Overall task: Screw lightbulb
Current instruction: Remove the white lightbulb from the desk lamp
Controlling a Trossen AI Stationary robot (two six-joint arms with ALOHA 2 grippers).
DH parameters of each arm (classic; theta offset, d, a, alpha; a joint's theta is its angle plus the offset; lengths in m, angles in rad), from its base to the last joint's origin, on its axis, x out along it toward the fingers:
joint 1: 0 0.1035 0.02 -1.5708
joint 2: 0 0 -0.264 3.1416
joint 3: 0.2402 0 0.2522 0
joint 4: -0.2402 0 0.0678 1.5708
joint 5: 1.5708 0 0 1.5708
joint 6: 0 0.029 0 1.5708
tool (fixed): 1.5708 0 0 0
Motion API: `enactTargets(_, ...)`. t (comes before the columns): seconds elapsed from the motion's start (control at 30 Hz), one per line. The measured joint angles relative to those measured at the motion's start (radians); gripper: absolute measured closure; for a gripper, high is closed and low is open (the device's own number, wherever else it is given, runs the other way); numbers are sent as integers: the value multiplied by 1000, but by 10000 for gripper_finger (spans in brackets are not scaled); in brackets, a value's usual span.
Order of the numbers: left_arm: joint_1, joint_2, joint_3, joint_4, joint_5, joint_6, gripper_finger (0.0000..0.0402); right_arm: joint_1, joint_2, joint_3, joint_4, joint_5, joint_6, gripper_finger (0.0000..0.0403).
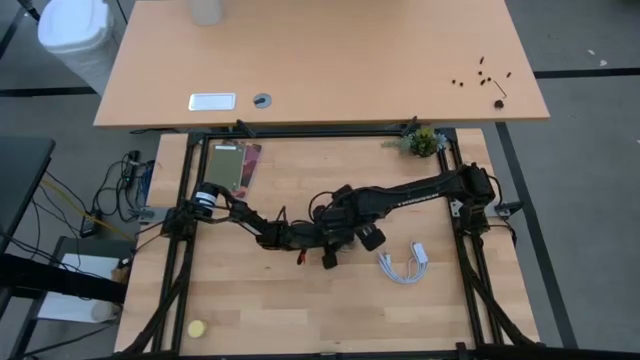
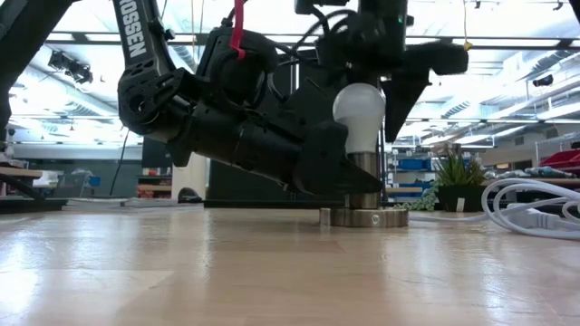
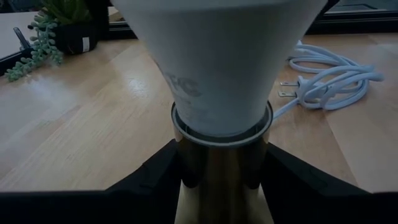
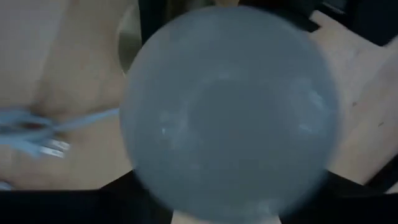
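Note:
The white lightbulb stands upright, its base in a metal socket sleeve on a round silvery disc that lies on the table's middle. My left gripper comes level from the table's left and is shut on the sleeve. My right gripper comes down from above and is closed around the bulb's dome, which fills the right wrist view. Both grippers meet at the table's middle in the high view. My left gripper pinches the socket's metal sleeve between its two fingers, just below the bulb's neck. The fingers come level from the table's left. The socket stands upright with its disc on the table. My right gripper holds the bulb's rounded dome between its two fingers, from above, pointing down. One finger shows at the bulb's side. The bulb stays upright in the socket.
A coiled white cable with a plug lies right of the socket. A small potted plant stands at the far right, coloured cards at the far left, a yellow ball at the near left. Black frame rails bound the table.

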Motion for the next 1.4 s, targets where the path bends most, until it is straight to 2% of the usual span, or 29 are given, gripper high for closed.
enactTargets(0.13,0,0,0,0,0,0,213,10,-1,65,-54,-40,184,150)
enactTargets(0.43,0,0,0,-3,5,-5,213,-1,-3,117,-79,-213,870,61)
enactTargets(0.6,0,0,1,-4,8,-20,213,-9,-3,107,-81,-203,1159,16)
enactTargets(0.73,0,0,1,-4,18,-23,213,-14,-3,91,-80,-187,1315,6)
enactTargets(0.97,0,0,1,-5,29,-23,213,-7,-3,74,-1,-146,1416,21)
enactTargets(1.1,0,0,2,-6,35,-23,213,-3,-3,74,-43,-123,1411,25)
enactTargets(1.4,0,-1,0,-7,35,-24,213,17,-2,73,-167,-115,1222,28)
